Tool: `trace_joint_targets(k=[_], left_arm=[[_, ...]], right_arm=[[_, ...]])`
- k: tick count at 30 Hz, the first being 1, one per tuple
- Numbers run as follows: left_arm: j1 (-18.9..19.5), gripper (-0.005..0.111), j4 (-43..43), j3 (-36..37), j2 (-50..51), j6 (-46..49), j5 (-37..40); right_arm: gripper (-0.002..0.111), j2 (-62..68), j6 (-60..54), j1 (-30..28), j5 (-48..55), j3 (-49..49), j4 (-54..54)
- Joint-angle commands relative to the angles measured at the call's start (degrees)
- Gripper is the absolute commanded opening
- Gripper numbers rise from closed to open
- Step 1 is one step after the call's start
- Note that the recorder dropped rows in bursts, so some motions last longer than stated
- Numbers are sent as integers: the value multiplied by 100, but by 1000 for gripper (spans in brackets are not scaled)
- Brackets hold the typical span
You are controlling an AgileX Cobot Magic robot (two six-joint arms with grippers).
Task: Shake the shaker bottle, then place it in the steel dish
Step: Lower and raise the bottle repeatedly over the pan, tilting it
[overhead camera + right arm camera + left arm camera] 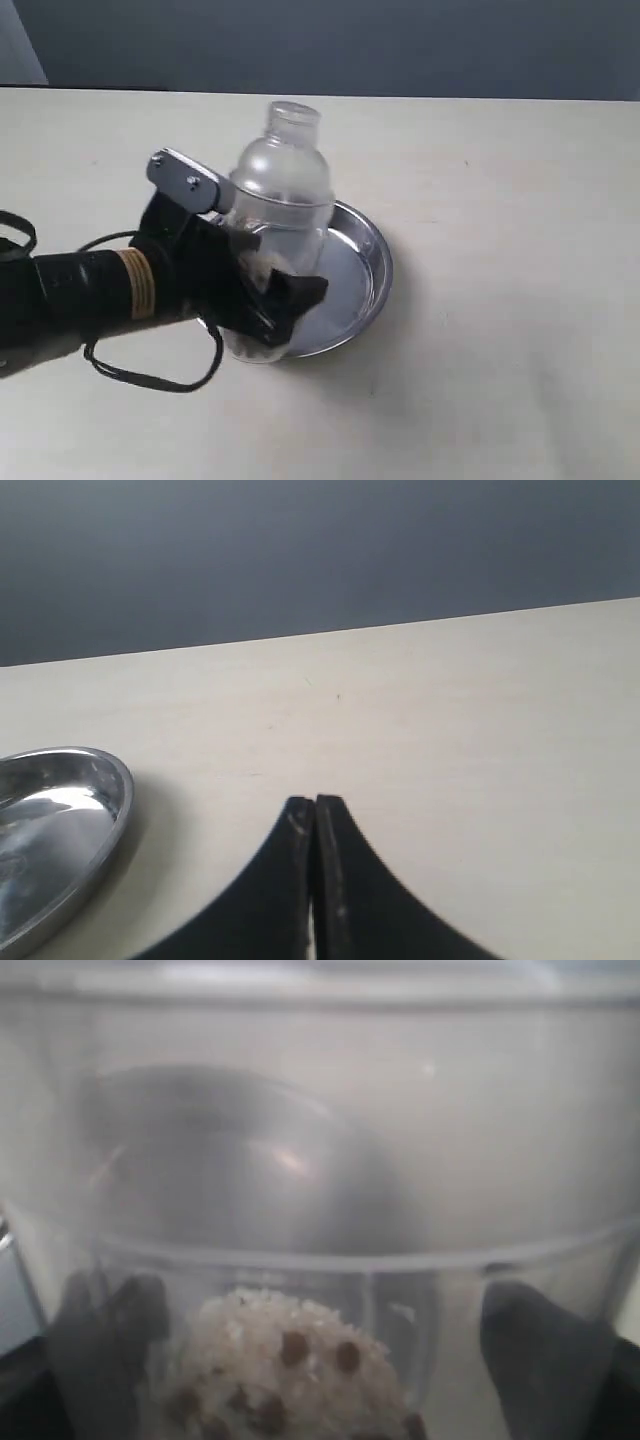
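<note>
Black left pincer (265, 285) clamps the shaker bottle (280, 190) low on its body. We note the bottle upright, granules (290, 1360) heaped at its bottom, base at the near-left edge of the steel dish (367, 268); contact we cannot tell. Right pincer (315, 825) is pressed closed, empty, over the pale counter (480, 750).

Even light, steel dish (374, 283) glare, close-up blurred

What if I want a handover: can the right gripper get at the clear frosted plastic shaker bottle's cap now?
Probably: the cap stands bare above the left gripper clamping the shaker bottle; the shut right gripper must open first.
</note>
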Motion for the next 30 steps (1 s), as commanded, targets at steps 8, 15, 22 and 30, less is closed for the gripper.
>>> trace_joint_targets(k=[8,15,22,30], left_arm=[[248,0,-2938,-217,-663,2313,115],[-149,0,-254,-504,-750,903,898],[-196,0,759,-540,-647,395,530],[-350,0,537,-534,-613,1031,1035]], right_arm=[[-1,30,0,-16,-79,7,-15],[-1,30,0,-16,-80,7,-30],[-1,30,0,-16,-80,7,-30],[-1,30,0,-16,-93,7,-31]])
